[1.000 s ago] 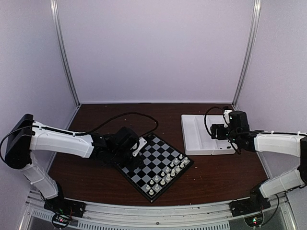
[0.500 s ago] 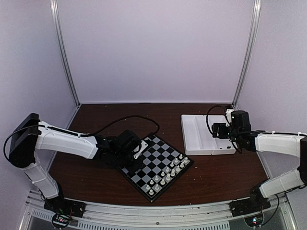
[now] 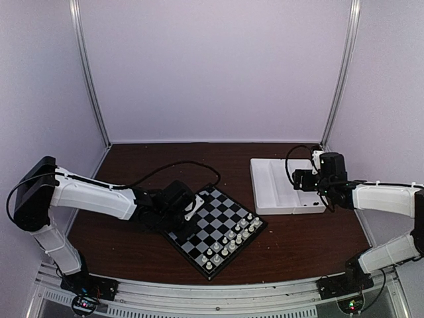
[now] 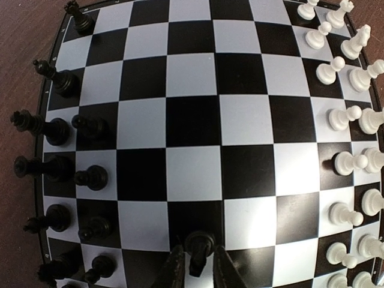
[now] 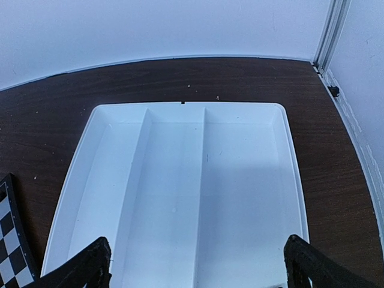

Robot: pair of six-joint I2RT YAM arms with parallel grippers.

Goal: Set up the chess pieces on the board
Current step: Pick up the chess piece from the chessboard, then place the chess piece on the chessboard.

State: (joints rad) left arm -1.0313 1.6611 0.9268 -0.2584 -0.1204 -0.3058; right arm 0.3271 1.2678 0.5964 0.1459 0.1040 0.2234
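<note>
My left gripper [image 4: 198, 271] is low over the board [image 4: 192, 120], and its fingers [image 4: 174, 270] are closed on one black knight [image 4: 200, 243]. I cannot tell if the knight touches the square under it or is a little lifted. The step in hand, as I judge it, is to put this knight in its place. The other black chessmen [image 4: 57, 171] stand in two rows along the left edge in the wrist view, and the back row has a free square near its far end. The next move therefore needs a short carry to the left, high enough not to knock the neighbours, and a straight lowering. The white chessmen [image 4: 348, 114] are already in rows on the opposite edge.

More to the right, my right gripper [image 5: 197, 255] hangs over the white tray [image 5: 180, 180] with fingers wide apart, holding nothing. I see no pieces in the tray.

The table [image 3: 132, 159] is dark brown wood. Plain pale walls [image 3: 212, 66] and thin metal posts [image 3: 89, 73] enclose it.
</note>
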